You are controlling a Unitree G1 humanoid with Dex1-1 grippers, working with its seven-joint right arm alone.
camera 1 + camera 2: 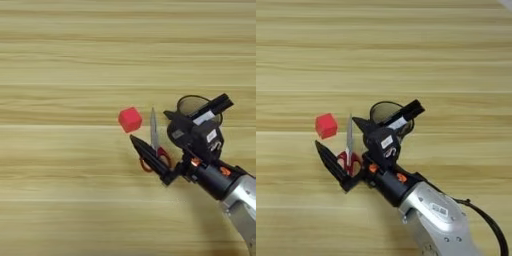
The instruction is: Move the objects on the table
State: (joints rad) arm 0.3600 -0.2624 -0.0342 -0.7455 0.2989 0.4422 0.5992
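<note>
A small red cube (130, 119) sits on the table (60, 65) near the middle. Just right of it lie the red-handled scissors (153, 131), blades pointing to the far side, handles (351, 161) partly under my arm. My right gripper (150, 126) is open above them, one black finger (148, 154) left of the blades and the other (172, 118) to their right. It does not touch them. Behind the gripper stands the black mesh pen cup (192, 104), partly hidden, with the white marker (214, 108) leaning out to the right, black cap up.
My silver forearm (431, 210) comes in from the bottom right, with a black cable (491, 225) trailing beside it. Bare wood planks stretch across the far half and the left side of the table.
</note>
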